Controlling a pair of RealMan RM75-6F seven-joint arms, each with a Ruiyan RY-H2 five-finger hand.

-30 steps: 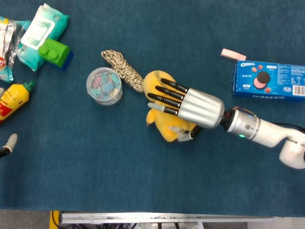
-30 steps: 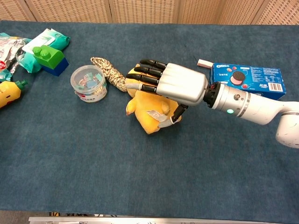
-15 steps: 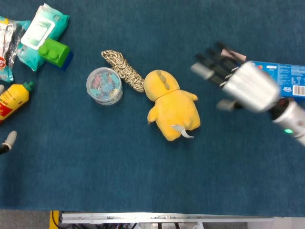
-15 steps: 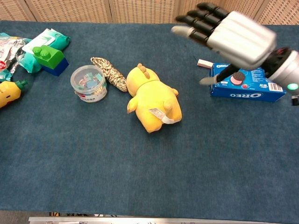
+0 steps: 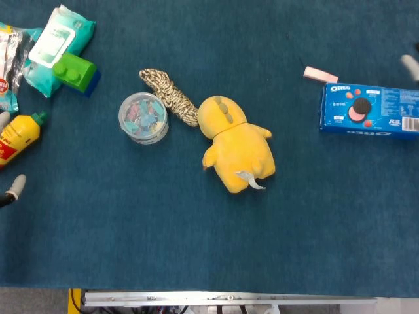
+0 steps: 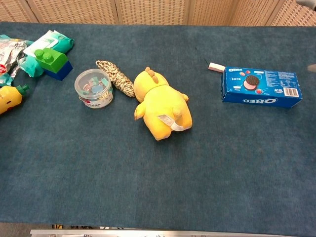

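Blue carpet-like cloth covers the whole table. Near its middle lies a yellow plush toy, face down, no hand on it now, a white tag at its near end. Just left of its head sits a coil of speckled rope, touching a clear tub of coloured clips. Far right lies a blue Oreo box with a pink eraser beside its far corner. Only a blurred fingertip of the right hand shows at the right edge, and pale fingertips of the left hand at the left edge by a yellow bottle; I cannot tell how either hand's fingers lie.
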